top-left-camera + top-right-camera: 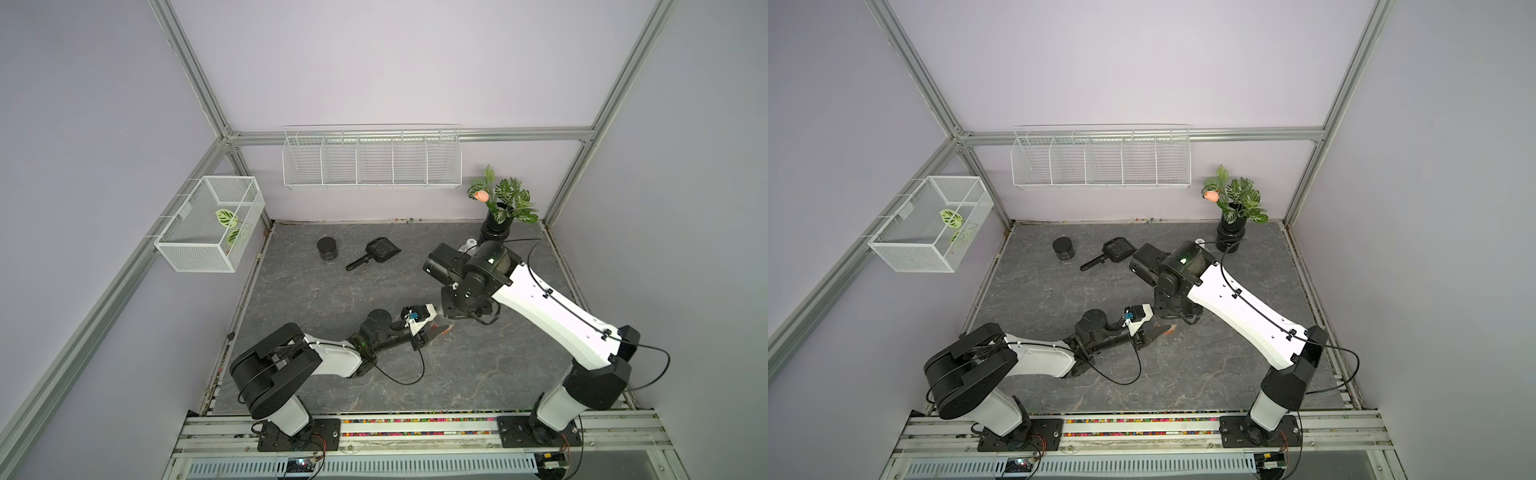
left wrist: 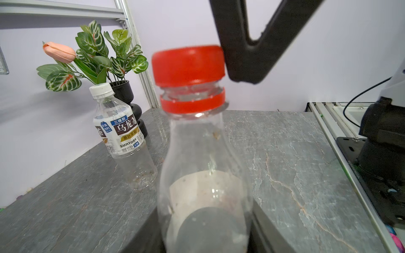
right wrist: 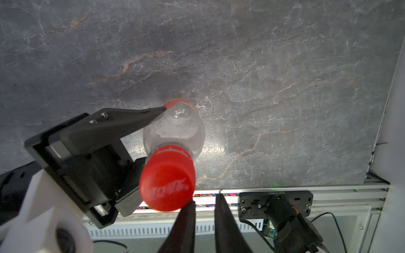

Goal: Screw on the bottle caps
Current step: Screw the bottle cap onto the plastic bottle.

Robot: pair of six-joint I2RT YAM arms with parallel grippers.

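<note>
My left gripper (image 2: pixel 207 219) is shut on the upper body of the taller clear bottle (image 2: pixel 203 153), which stands upright near the table's middle. Its orange label (image 1: pixel 446 330) shows beside the left gripper (image 1: pixel 432 332). The red cap (image 2: pixel 188 65) sits on the neck, with clear thread showing above the red ring. My right gripper (image 3: pixel 206 196) hangs beside the red cap (image 3: pixel 167 179), one finger's outer side against it, the narrow gap between its fingers empty. The shorter bottle (image 2: pixel 122 135) stands by the vase with the white cap (image 2: pixel 101 89) on it.
A black vase with plants (image 1: pixel 496 226) stands in the back right corner. A black round jar (image 1: pixel 327 248) and a black scoop (image 1: pixel 374 253) lie at the back left. A mesh basket (image 1: pixel 208 224) hangs on the left wall, a wire shelf (image 1: pixel 372 160) on the back wall.
</note>
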